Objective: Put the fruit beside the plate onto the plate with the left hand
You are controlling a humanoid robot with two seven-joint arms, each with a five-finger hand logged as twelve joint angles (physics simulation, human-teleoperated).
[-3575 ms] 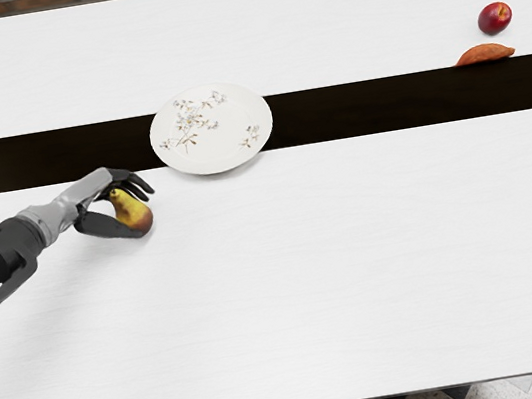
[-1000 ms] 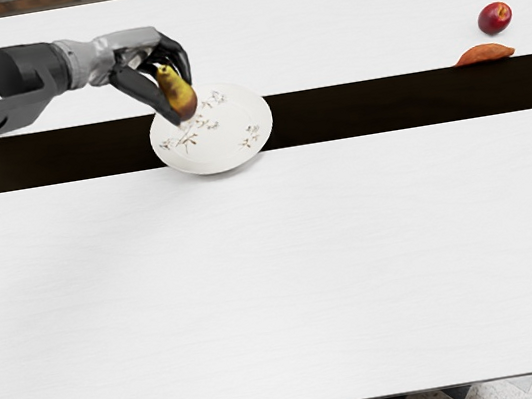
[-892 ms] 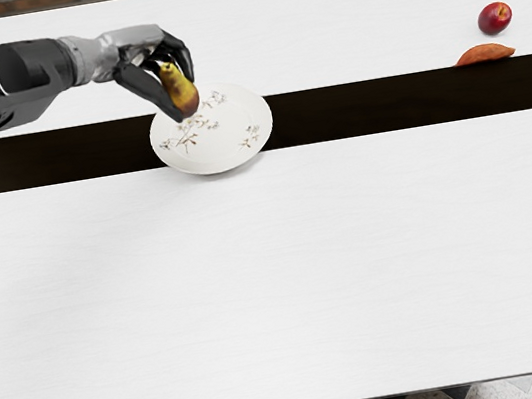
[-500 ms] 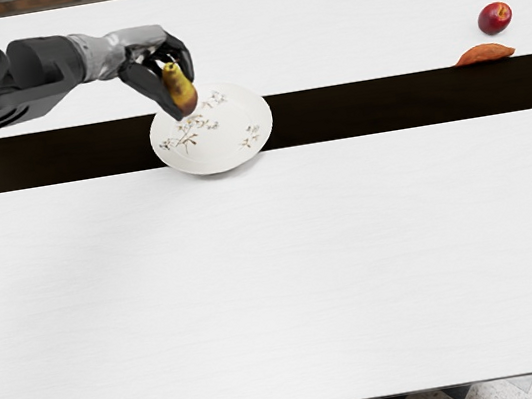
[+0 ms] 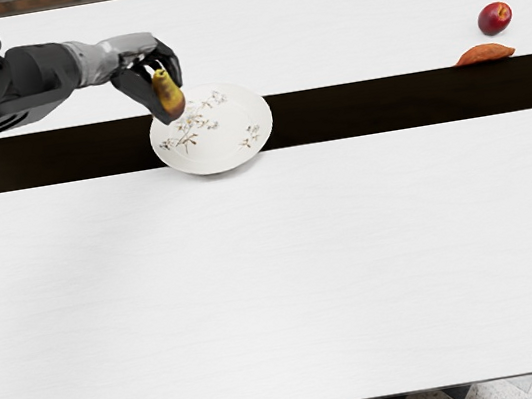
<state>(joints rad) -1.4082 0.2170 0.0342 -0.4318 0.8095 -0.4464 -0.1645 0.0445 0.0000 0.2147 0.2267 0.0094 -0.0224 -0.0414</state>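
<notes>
A yellow-brown pear [image 5: 167,92] hangs upright over the far left rim of the white flowered plate [image 5: 225,135]. My left hand [image 5: 151,76] is shut on it, dark fingers curled round its sides. The arm reaches in from the upper left edge. The plate lies across the dark gap between the two white table tops. I cannot tell whether the pear touches the plate. The right arm is out of view.
A red apple [image 5: 494,17] and an orange-brown sweet potato [image 5: 484,54] lie at the far right, by the dark gap [image 5: 383,105]. The near white table top [image 5: 279,278] spans the lower half of the view.
The pear was lifted from the table left of the plate and carried to the plate's far left rim. In the last second the hand drifted slightly left and back with it.
</notes>
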